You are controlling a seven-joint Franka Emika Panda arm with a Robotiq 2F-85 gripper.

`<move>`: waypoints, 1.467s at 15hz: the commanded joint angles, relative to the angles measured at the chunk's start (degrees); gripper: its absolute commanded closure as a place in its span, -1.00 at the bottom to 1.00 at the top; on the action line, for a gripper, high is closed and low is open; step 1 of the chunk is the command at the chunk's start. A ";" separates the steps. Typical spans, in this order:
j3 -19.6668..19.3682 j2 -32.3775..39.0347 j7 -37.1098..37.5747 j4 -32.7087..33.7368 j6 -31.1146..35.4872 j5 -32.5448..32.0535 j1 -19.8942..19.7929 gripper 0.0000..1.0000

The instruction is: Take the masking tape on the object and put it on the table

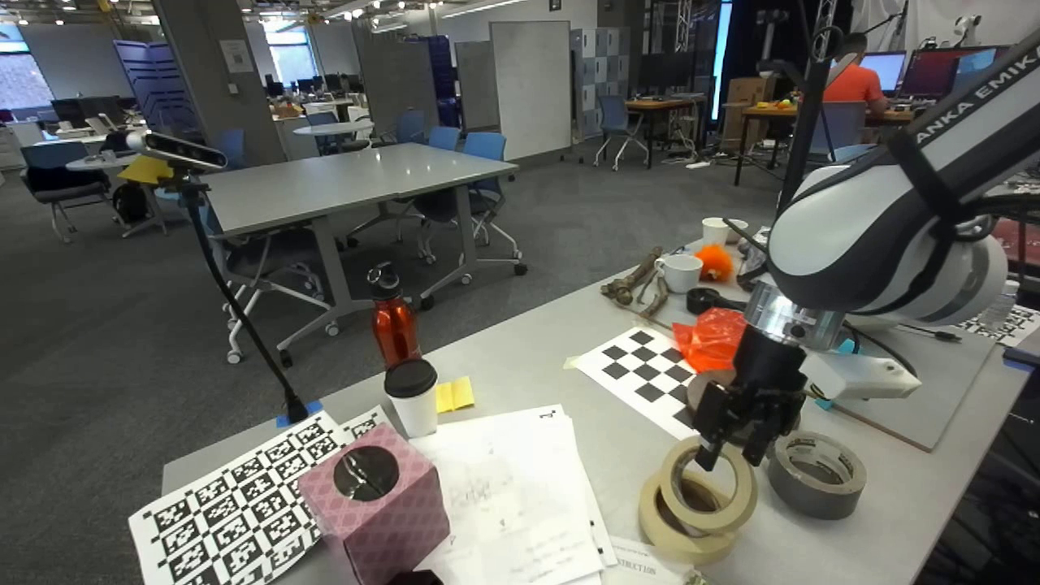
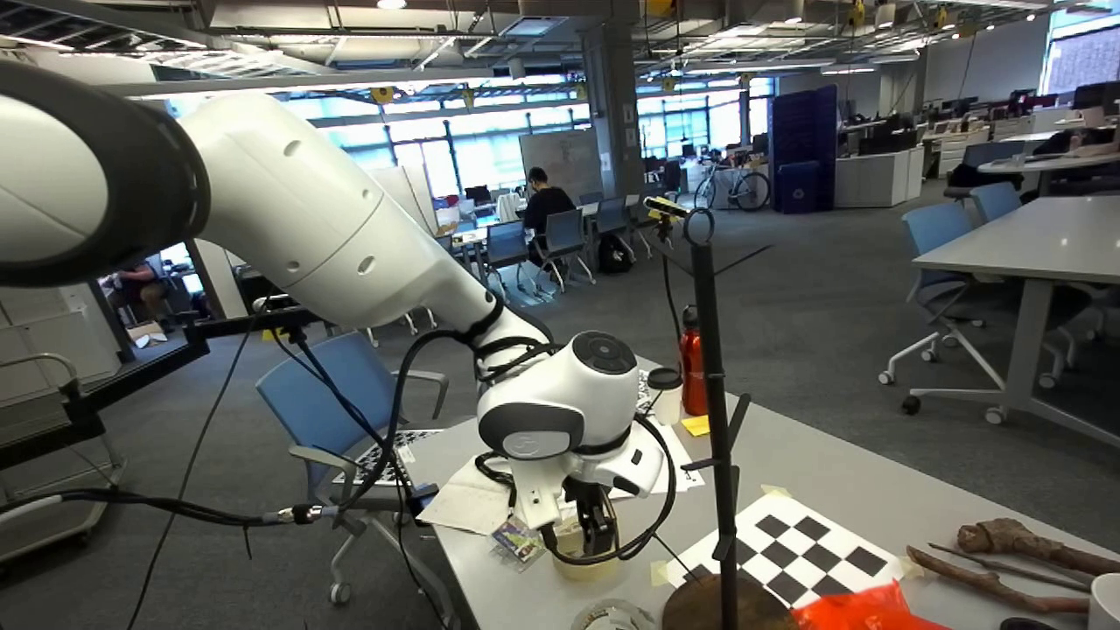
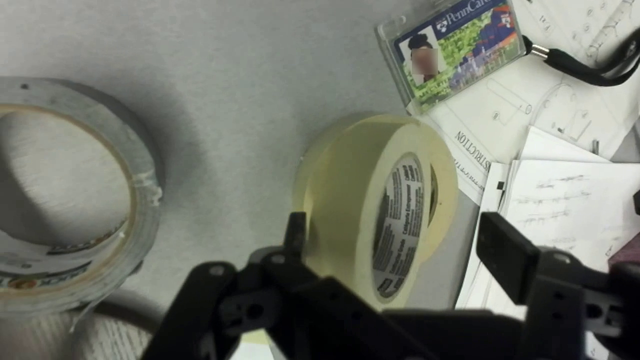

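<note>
The masking tape (image 1: 671, 485), a beige ring, leans tilted on a near-identical cream roll (image 1: 652, 520) on the light grey table (image 1: 520, 367). In the wrist view the masking tape (image 3: 340, 200) lies between the spread fingers of my gripper (image 3: 400, 237). The left finger is right beside its outer face; I cannot tell if they touch. The right finger is well apart from it. In an exterior view my gripper (image 1: 731, 459) is just over the ring. The stand has a thin black pole (image 2: 719, 394) and a brown round base (image 2: 752, 605), with an orange piece (image 2: 862, 610) beside it.
A grey duct-tape roll (image 1: 845, 491) sits close beside the rolls. A card in a holder (image 3: 455, 50) and papers (image 1: 504, 487) lie nearby. A checkerboard sheet (image 1: 634, 370), pink tissue box (image 1: 398, 504), lidded cup (image 1: 414, 402), red bottle (image 1: 396, 329) and sticks (image 1: 634, 280) are also there.
</note>
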 commanded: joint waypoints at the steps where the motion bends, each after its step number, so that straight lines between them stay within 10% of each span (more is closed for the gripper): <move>1: -0.87 -0.10 2.49 -0.10 2.99 -4.54 1.14 -1.00; 22: -7.98 -14.38 28.83 -9.54 5.06 -24.55 8.92 -1.00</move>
